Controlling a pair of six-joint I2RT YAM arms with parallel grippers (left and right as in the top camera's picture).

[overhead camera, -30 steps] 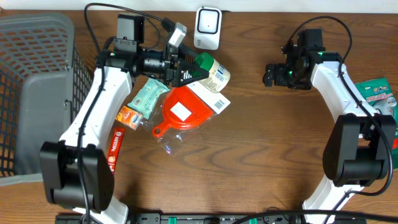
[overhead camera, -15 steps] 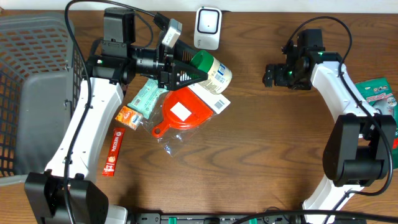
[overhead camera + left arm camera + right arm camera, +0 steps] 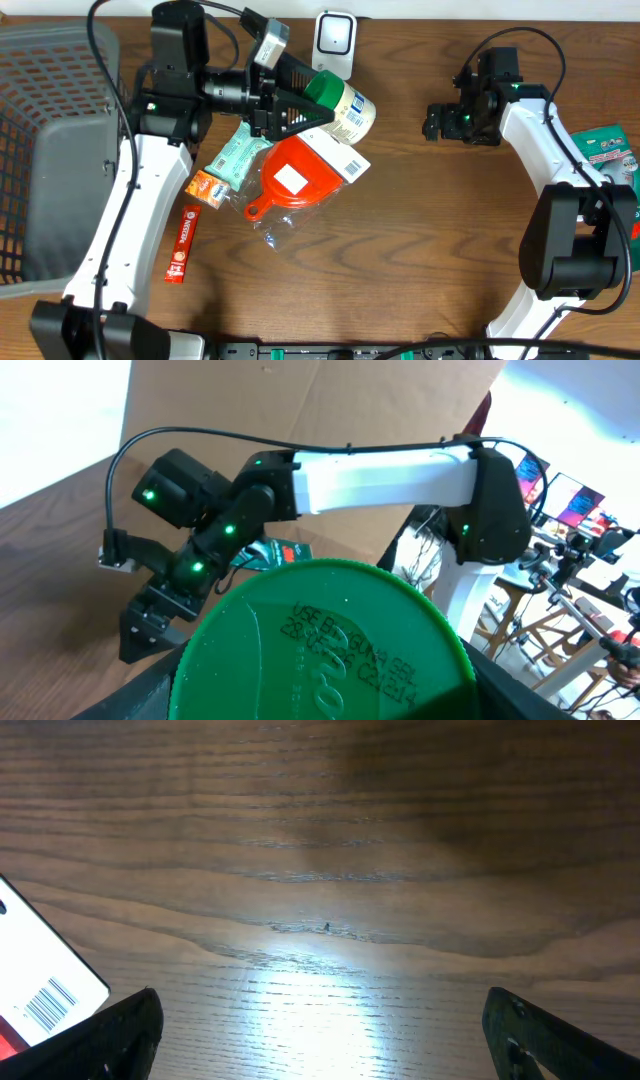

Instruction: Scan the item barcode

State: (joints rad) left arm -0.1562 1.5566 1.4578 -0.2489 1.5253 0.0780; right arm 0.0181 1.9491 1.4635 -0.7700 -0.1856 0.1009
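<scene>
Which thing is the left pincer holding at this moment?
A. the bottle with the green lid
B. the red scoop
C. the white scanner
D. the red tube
A: the left pincer is closed around the bottle with the green lid, and the lid fills the lower middle of the left wrist view, while the red scoop lies free below it.

Shows brown wood grain on the surface (image 3: 330,840), smooth, with a soft sheen under the light. Pairs a smooth green plastic lid (image 3: 320,650), lettering raised, with a paper label on the jar (image 3: 350,115). Adds a glossy red plastic scoop (image 3: 320,188) in crinkly clear film (image 3: 270,232), a grey plastic mesh basket (image 3: 60,70), a white plastic scanner (image 3: 334,42).
</scene>
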